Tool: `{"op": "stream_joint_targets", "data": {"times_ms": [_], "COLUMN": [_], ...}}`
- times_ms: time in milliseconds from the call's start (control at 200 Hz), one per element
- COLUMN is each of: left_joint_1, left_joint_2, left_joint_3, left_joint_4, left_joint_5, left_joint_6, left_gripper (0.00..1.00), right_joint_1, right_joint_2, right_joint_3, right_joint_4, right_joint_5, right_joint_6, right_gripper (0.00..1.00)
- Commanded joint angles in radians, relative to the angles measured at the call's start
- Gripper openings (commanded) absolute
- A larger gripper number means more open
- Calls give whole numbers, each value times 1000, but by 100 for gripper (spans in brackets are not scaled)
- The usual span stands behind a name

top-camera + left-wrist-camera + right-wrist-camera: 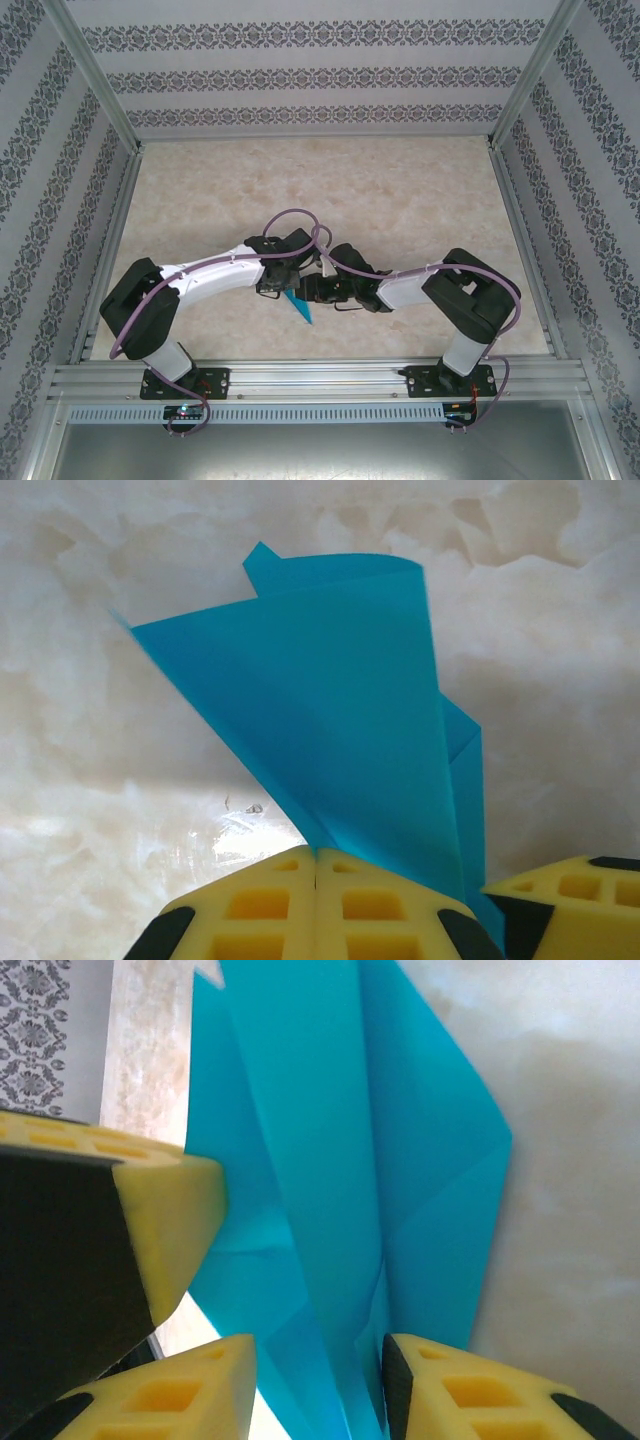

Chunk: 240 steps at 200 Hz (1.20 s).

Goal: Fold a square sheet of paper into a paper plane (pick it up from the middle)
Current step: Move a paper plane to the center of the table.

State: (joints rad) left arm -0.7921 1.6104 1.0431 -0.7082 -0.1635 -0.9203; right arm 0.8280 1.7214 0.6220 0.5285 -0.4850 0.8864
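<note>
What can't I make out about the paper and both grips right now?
Top external: the arms cover most of the paper, leaving a teal tip; creases too small to read.
Left wrist: the left gripper is shut; its fingers hide where the paper sits.
Right wrist: the right gripper stands open around the paper; pad contact unclear, and the top frame edge cuts the paper off.

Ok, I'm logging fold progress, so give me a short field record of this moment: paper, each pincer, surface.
paper: teal-blue folded sheet of paper, creased in layers
left pincer: shut on the paper
right pincer: open, fingers straddling the paper
surface: beige marble-patterned tabletop
</note>
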Motion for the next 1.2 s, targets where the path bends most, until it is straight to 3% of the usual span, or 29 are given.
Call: {"op": "stream_joint_targets", "data": {"times_ms": [0, 250, 1009, 1194], "left_joint_1": [11, 11, 11, 11], "left_joint_2": [-14, -18, -28, -39], "left_joint_3": [-5, -11, -20, -18], "left_joint_4": [10, 18, 22, 30], "left_joint_5": [-2, 7, 15, 19], "left_joint_6": [17, 15, 16, 21], "left_gripper": [4, 5, 6, 10], "right_joint_1": [17, 27, 41, 43], "right_joint_2": [18, 42, 86, 74], "right_joint_3": [24, 34, 68, 71], "right_joint_4": [9, -6, -57, -74], "right_joint_5": [-5, 20, 59, 64], "right_joint_6": [-38, -45, -60, -68], "right_gripper": [40, 42, 29, 19]}}
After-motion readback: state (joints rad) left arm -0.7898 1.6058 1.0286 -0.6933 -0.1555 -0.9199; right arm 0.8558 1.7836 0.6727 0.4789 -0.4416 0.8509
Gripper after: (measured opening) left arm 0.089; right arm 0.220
